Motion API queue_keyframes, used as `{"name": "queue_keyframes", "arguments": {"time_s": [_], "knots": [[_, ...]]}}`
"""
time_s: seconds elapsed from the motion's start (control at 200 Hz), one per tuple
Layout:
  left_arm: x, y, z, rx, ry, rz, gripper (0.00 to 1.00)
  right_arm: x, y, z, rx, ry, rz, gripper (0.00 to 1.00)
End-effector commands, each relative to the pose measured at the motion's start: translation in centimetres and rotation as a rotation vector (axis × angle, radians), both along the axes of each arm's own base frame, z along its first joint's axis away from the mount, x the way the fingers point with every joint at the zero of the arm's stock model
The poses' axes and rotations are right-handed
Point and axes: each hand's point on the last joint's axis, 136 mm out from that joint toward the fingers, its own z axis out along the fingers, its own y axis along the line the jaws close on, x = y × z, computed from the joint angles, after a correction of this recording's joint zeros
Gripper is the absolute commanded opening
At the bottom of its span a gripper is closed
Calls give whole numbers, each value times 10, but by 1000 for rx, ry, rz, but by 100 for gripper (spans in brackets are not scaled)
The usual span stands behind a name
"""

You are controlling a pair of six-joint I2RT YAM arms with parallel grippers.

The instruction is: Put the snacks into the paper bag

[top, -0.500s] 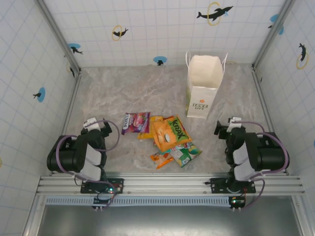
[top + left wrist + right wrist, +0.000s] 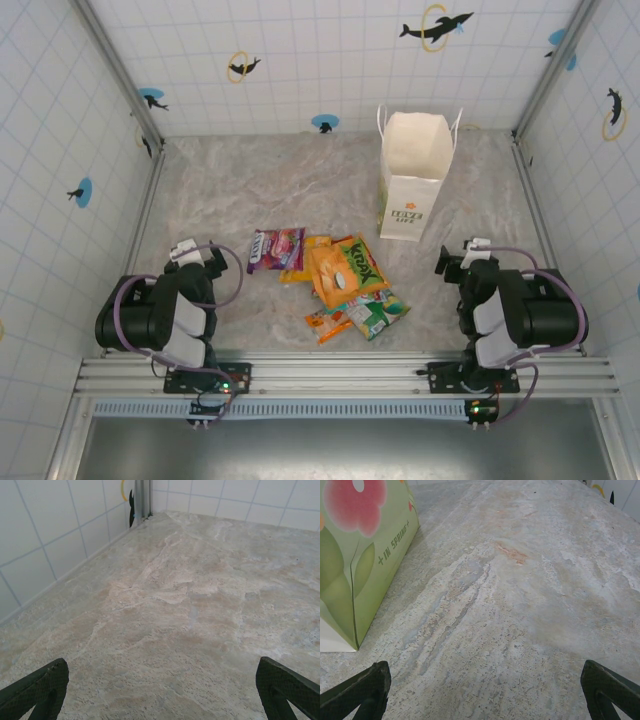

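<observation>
Snacks are lying in a loose, overlapping heap at the middle of the table in the top view, with the purple packet at its left edge. The paper bag is standing upright and open-mouthed, well behind them to the right. Both arms are sitting folded at the near edge, and the left gripper and right gripper are carrying nothing. I judge the task is only beginning: the next move is calling for a reach to an outlying packet, probably the purple one, nearest the left arm. White tiled walls with dolphin stickers are enclosing the table.

Through the left wrist camera, the fingertips are standing wide apart over bare, marbled beige stone.

Through the right wrist camera, the jaws are likewise gaping wide, and the bag's flowered green side is rising just to the left.
</observation>
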Motion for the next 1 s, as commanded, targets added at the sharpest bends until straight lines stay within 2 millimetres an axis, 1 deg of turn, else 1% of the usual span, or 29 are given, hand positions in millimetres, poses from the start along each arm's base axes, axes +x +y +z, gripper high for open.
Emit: {"name": "queue_keyframes", "arguments": {"time_s": [0.0, 0.676, 0.741, 0.786, 0.841, 0.876, 0.951, 0.996], "knots": [[-7, -1, -5, -2, 17, -10, 98, 0, -2, 6, -4, -28, -11, 100], [-8, -1, -5, 2, 13, -8, 98, 0, -2, 7, -2, -30, -11, 100], [-9, 3, 1, 18, -7, 26, 98, 1, -4, 11, -9, -45, -26, 100], [-10, -1, 0, 29, 7, 6, 98, 1, -3, 15, -15, -45, -22, 100], [-13, -4, 6, 45, -24, -7, 97, 3, -1, 15, -15, -18, -16, 100], [-19, -5, 9, 53, -41, -8, 97, 6, -1, 16, -3, 11, -21, 100], [-26, -7, 15, 63, -69, -16, 97, 13, 1, 26, 27, 41, -22, 100], [-27, -2, 25, 82, -105, 21, 97, 16, 3, 34, 45, 50, -17, 100]]}}
